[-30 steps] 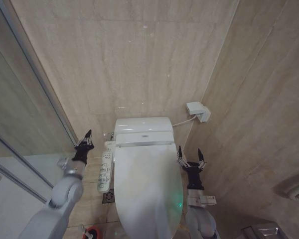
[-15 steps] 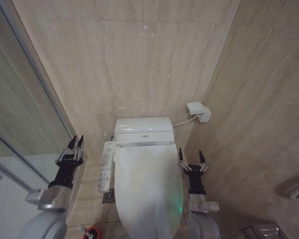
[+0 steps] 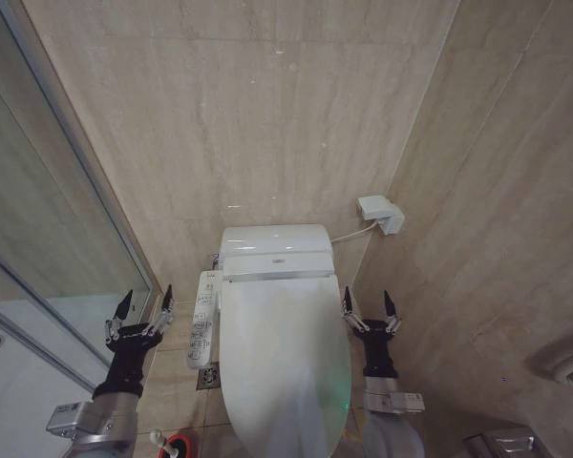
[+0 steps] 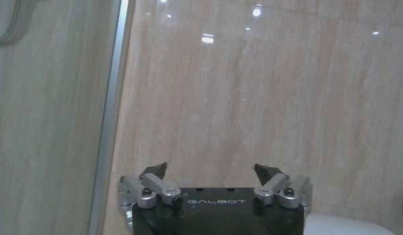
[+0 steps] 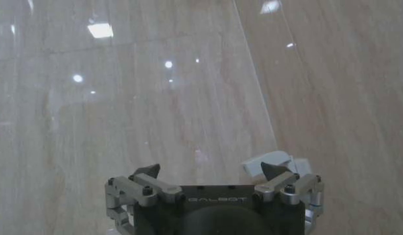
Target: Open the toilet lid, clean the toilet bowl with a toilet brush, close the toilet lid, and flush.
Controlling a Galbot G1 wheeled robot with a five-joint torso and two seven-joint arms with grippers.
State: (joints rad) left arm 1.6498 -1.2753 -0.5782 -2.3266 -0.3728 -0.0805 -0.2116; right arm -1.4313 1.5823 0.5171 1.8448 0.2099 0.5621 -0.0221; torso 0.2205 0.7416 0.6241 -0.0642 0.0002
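Your left gripper [image 3: 141, 310] and right gripper [image 3: 368, 310] are hanging spread apart, holding nothing. The closed toilet lid [image 3: 282, 363] is lying between them.

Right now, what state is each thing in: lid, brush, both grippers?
Lid: closed, lying flat over the bowl.
Brush: standing in its red holder on the floor, untouched.
Left gripper: open, empty, in the air left of the toilet beside the button panel.
Right gripper: open, empty, in the air right of the lid, not touching it.
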